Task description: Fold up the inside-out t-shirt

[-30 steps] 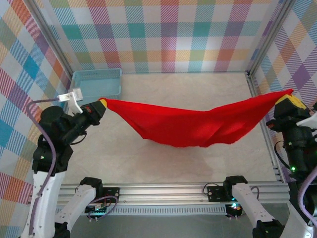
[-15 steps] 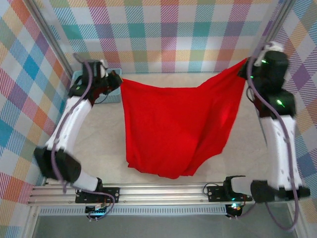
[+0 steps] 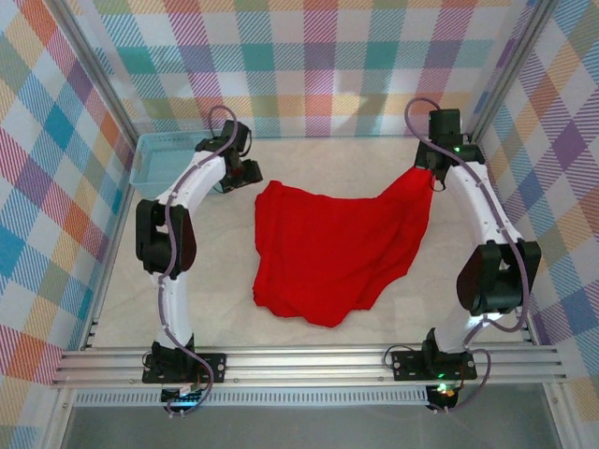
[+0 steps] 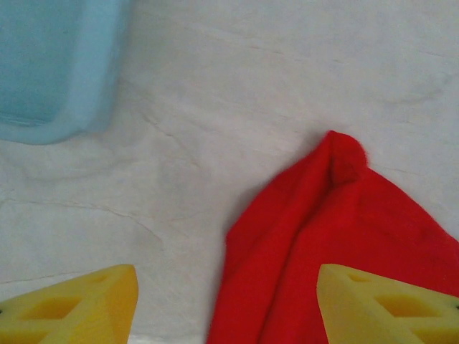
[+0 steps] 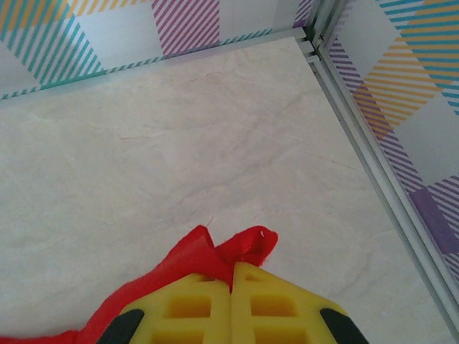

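Pale table [image 3: 215, 290] inside plaid walls: blue basket [image 3: 173, 159] far left, left gripper [image 4: 226, 290] beside it, jaws apart, holding nothing. Red t-shirt [image 3: 328, 253] lies mid-table, its far-right corner, seemingly lifted, clamped in the closed right gripper [image 5: 233, 276].

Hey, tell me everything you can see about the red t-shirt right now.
The t-shirt is plain bright red soft cloth with no print visible. It lies rumpled and roughly spread on the pale table, mid-workspace, its edges uneven. Its far right corner is drawn up toward the back, pinched in the shut right end effector. Its far left corner rests loose on the table as a bunched point below the open left end effector, which does not grip it. It lies apart from the blue basket.
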`<action>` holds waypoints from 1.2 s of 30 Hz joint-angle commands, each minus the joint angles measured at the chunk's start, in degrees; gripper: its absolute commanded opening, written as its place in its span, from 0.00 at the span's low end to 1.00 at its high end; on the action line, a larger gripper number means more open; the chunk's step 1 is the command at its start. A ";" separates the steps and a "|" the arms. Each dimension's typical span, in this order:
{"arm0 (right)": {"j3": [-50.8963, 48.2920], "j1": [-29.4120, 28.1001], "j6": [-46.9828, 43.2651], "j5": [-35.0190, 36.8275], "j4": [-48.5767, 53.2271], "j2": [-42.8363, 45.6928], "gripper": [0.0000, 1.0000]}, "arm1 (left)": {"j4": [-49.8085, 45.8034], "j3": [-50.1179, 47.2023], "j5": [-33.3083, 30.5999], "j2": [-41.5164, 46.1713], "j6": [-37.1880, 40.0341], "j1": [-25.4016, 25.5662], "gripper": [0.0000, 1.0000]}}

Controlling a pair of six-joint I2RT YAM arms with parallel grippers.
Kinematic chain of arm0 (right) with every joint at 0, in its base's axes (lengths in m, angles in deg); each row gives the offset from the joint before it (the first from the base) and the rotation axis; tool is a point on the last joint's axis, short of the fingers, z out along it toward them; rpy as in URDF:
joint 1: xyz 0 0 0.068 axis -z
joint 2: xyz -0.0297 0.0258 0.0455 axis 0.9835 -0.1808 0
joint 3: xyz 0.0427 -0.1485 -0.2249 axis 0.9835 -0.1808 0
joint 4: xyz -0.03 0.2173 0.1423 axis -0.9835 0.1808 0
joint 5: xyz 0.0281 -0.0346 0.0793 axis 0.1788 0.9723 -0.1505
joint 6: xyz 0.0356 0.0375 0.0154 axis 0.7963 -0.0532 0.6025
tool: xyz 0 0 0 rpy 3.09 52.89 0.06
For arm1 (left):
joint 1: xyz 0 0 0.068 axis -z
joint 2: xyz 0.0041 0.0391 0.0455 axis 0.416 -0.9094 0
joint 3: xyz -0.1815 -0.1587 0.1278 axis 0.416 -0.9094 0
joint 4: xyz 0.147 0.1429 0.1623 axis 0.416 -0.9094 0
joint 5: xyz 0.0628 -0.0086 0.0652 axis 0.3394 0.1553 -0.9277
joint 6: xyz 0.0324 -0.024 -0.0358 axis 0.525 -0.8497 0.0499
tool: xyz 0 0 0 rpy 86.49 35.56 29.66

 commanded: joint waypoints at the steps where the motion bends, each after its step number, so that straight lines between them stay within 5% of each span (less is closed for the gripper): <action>1: 2.44 0.48 -1.25 0.49 -2.42 -0.27 0.00 | 2.41 -0.22 -0.13 0.93 4.38 4.26 0.68; 7: 0.49 0.48 -0.10 -1.70 -3.31 -0.05 0.00 | 4.48 3.43 -5.40 -7.15 6.99 8.50 0.67; 22: -6.32 1.75 0.42 -1.84 -5.85 3.01 0.00 | 1.64 21.70 -19.44 -24.98 9.45 8.55 0.57; 27: -7.63 4.01 2.52 -0.69 -4.08 4.90 0.00 | -2.09 25.74 -23.58 -27.39 6.07 6.48 0.44; 36: -9.44 6.73 4.02 -1.63 -3.21 9.02 0.00 | -2.35 23.63 -21.61 -25.65 6.31 5.10 0.18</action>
